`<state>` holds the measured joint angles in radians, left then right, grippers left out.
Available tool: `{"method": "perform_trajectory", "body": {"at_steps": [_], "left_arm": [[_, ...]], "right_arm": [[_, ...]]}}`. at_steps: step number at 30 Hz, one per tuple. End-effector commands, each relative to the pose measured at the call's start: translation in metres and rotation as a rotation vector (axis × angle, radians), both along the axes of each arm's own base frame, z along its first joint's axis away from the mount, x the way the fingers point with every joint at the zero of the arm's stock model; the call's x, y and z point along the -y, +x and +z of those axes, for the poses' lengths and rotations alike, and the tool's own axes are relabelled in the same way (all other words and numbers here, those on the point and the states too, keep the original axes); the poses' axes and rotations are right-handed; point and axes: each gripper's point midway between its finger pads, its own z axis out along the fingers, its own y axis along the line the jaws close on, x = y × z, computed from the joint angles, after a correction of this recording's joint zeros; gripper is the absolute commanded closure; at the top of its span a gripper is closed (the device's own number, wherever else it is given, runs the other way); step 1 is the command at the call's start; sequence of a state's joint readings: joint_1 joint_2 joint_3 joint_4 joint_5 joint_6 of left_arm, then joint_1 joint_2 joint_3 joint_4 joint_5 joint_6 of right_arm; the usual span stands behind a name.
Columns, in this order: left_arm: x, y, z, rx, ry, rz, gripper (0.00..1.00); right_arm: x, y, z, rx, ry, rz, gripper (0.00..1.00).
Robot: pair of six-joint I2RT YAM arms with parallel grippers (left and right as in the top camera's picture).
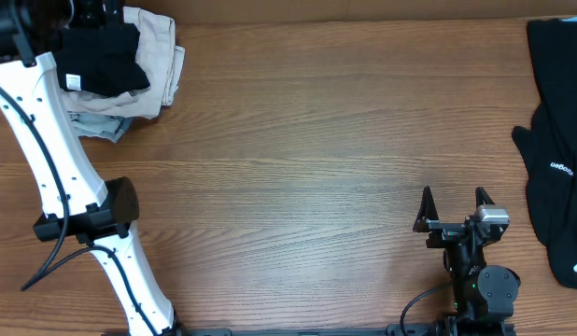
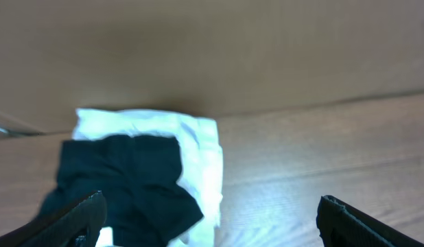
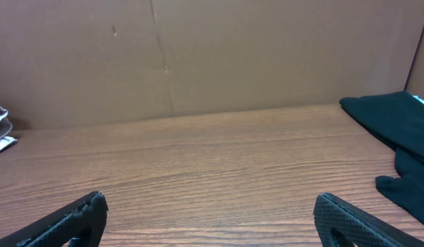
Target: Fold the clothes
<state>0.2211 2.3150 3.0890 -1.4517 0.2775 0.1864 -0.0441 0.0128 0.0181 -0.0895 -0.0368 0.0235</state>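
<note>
Clothes cut off at right frame edge | left fingers wide, empty | right fingers wide, empty

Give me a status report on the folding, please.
Left end effector open at folded stack. Right end effector open, empty. Black clothes unfolded far right. Path clear.

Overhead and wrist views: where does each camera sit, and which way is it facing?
Overhead: above the table, looking straight down; left arm and right hand show.
Left wrist: on the left hand, facing the pile; open fingertips show.
Right wrist: on the right hand, facing the back wall; open fingertips show.
Shared: overhead and right wrist both show the shirt.
</note>
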Motion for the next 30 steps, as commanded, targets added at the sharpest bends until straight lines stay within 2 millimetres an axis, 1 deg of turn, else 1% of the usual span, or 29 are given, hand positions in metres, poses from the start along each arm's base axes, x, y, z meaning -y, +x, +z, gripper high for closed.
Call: {"method": "perform_trajectory", "body": {"at_steps": [1, 3, 5, 6, 7, 11, 14, 15, 17, 19, 20, 24, 26, 30], "left_arm": [[0.022, -0.007, -0.01, -0.065, -0.026, -0.035, 0.0], [0.031, -0.018, -0.015, -0.11, -0.035, -0.05, 0.0], [0.043, -0.034, -0.022, -0.167, -0.044, -0.067, 0.0], [0.051, -0.046, -0.027, -0.207, -0.05, -0.081, 0.0], [0.055, -0.051, -0.03, -0.221, -0.052, -0.086, 0.0], [0.081, -0.094, -0.051, -0.336, -0.064, -0.133, 0.0], [0.099, -0.135, -0.069, -0.42, -0.065, -0.171, 0.0], [0.1, -0.147, -0.075, -0.44, -0.046, -0.17, 0.0], [0.092, -0.163, -0.085, -0.447, 0.02, -0.132, 0.0], [0.094, -0.173, -0.093, -0.428, 0.025, -0.135, 0.0], [0.093, -0.177, -0.101, -0.375, 0.029, -0.133, 0.0], [0.095, -0.167, -0.11, -0.163, 0.038, -0.135, 0.0], [0.099, -0.166, -0.115, -0.062, 0.031, -0.151, 0.0], [0.104, -0.179, -0.128, 0.1, 0.017, -0.162, 0.0]], "right_arm": [[0.001, 0.0, -0.001, 0.008, 0.006, -0.006, 0.0], [0.001, 0.0, -0.001, 0.008, 0.006, -0.006, 0.0], [0.001, 0.0, -0.001, 0.008, 0.006, -0.006, 0.0], [0.001, 0.0, -0.001, 0.008, 0.006, -0.006, 0.0], [0.001, 0.0, -0.001, 0.008, 0.006, -0.006, 0.0], [0.001, 0.0, -0.001, 0.008, 0.006, -0.006, 0.0], [0.001, 0.0, -0.001, 0.008, 0.006, -0.006, 0.0], [0.001, 0.0, -0.001, 0.008, 0.006, -0.006, 0.0], [0.001, 0.0, -0.001, 0.008, 0.006, -0.006, 0.0], [0.001, 0.0, -0.001, 0.008, 0.006, -0.006, 0.0], [0.001, 0.0, -0.001, 0.008, 0.006, -0.006, 0.0], [0.001, 0.0, -0.001, 0.008, 0.006, -0.006, 0.0], [0.001, 0.0, -0.001, 0.008, 0.006, -0.006, 0.0], [0.001, 0.0, -0.001, 0.008, 0.006, -0.006, 0.0]]}}
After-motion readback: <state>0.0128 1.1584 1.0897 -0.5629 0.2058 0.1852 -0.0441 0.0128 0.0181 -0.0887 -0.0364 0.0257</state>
